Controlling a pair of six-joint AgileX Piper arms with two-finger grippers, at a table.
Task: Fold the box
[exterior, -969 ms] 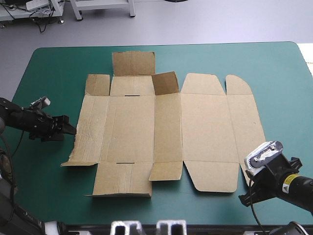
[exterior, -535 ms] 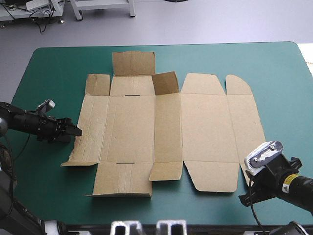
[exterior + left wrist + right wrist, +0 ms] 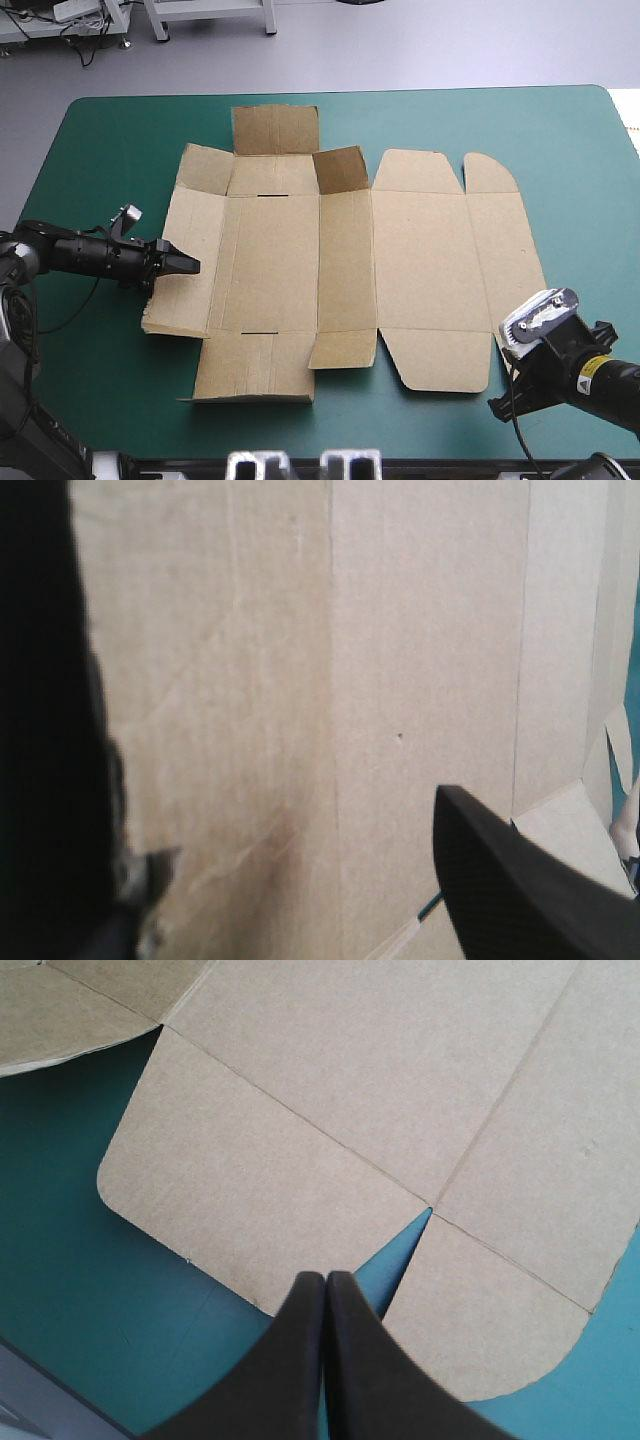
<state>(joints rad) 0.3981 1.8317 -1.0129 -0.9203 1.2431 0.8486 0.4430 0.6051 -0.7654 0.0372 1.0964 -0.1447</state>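
Box (image 3: 345,265) spread out, brown board.

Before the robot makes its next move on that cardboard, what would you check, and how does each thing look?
1. Left gripper at the box's left panel: ok, its tip is over that panel, well past its edge.
2. Left gripper clamped on the board: not ok, its fingers stand apart.
3. Right gripper out of the way: ok, shut, over the notch between the near right flaps.
4. Box fully on the teal-green cover: ok, cover shows all round it.
5. Walls raised: not ok, the sheet is mostly flat; one small far flap stands up.
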